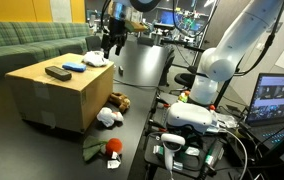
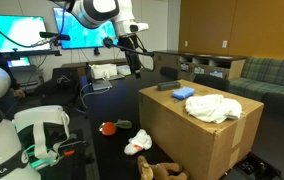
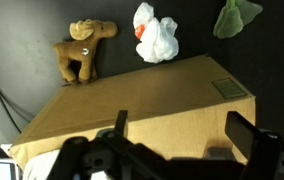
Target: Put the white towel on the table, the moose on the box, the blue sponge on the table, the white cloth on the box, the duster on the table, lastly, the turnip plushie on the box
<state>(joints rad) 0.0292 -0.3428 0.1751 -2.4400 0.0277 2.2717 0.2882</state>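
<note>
step one looks in hand: the white towel (image 1: 97,60) lies on the box (image 1: 47,100) with the blue sponge (image 1: 74,67) and the duster (image 1: 57,72), while the fingers (image 3: 119,123), spread wide and empty, hang by the box's edge, so the next move calls for a descent onto the towel. one each of these, plus one moose (image 1: 118,100), one white cloth (image 1: 107,117) and one turnip plushie (image 1: 109,148) on the worktop (image 1: 134,125) beside the box.

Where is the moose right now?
In the wrist view, the moose lies on the black table just beyond the box, with the white cloth beside it.
</note>
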